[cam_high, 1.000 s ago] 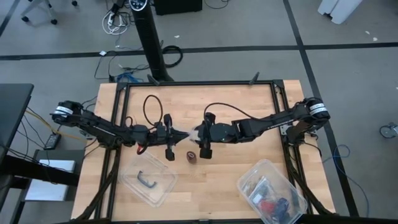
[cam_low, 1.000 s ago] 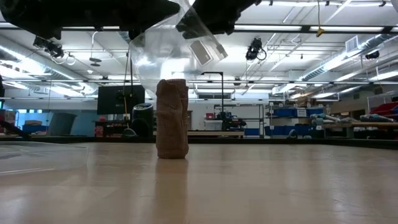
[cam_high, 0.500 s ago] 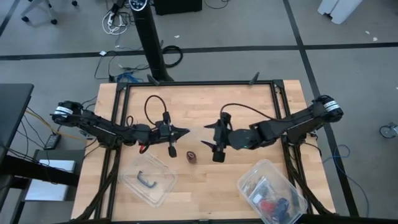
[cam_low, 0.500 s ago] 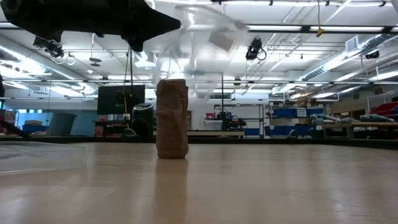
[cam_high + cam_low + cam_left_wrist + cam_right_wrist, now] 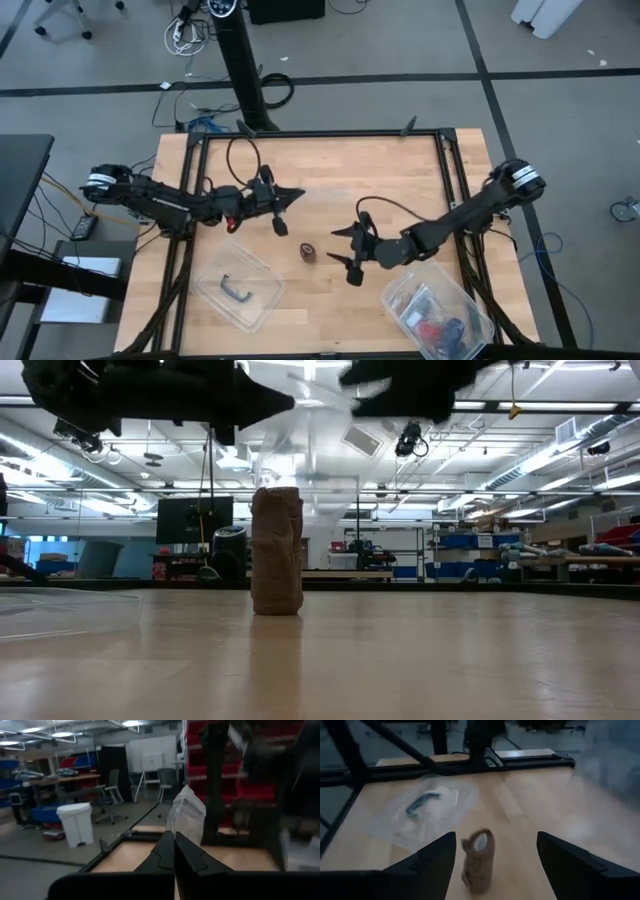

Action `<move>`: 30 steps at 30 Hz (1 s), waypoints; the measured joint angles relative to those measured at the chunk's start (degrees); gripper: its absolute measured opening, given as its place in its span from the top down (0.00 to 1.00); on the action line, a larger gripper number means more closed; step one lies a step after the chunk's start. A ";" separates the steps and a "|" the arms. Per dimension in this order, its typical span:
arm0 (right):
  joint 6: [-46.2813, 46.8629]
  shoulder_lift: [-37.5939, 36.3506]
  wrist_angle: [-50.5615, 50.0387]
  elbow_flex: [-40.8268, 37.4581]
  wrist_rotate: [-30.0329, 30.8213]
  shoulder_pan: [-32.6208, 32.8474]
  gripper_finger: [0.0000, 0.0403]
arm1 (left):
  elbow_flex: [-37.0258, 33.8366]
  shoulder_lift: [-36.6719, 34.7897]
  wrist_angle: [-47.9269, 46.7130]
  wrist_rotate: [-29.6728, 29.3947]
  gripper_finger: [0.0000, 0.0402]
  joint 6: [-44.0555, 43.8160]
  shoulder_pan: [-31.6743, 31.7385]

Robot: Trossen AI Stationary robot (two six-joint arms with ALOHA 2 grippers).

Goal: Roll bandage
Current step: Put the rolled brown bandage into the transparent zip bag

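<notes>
Near the middle of the tabletop [image 5: 330, 175], I find the bandage [image 5: 308, 252] standing on end as a small brown roll, upright and free of both arms. From the low view the roll [image 5: 277, 550] sits squarely on the wood, its wraps slightly uneven at the top edge.

The right gripper [image 5: 349, 251] is raised well above the tabletop, to the right of the roll and not touching it. Its jaws stand wide apart and hold nothing; the right wrist view shows the roll [image 5: 479, 859] between the two spread fingers [image 5: 432, 857], clear of each.

The left gripper [image 5: 292, 195] is raised above the tabletop, behind and to the left of the roll. Its jaws are pressed fully together on a clear plastic bag [image 5: 186, 817], which the left wrist view shows standing up from the fingertips.

A clear plastic tub [image 5: 240, 290] with a black handle piece lies near the front left edge. A second clear tub [image 5: 436, 308], holding mixed items, sits at the front right.
</notes>
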 joint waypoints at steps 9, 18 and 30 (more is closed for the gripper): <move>3.54 16.36 31.59 -10.22 2.00 -2.42 0.34 | -0.02 0.01 1.93 2.12 1.00 -1.02 2.47; 7.33 24.19 33.53 -4.37 -4.65 -4.64 0.32 | -0.02 0.02 1.76 2.13 1.00 -1.05 2.96; 10.27 23.23 33.88 -4.30 -7.95 -4.53 0.26 | -0.02 0.02 1.50 2.40 1.00 -1.07 2.94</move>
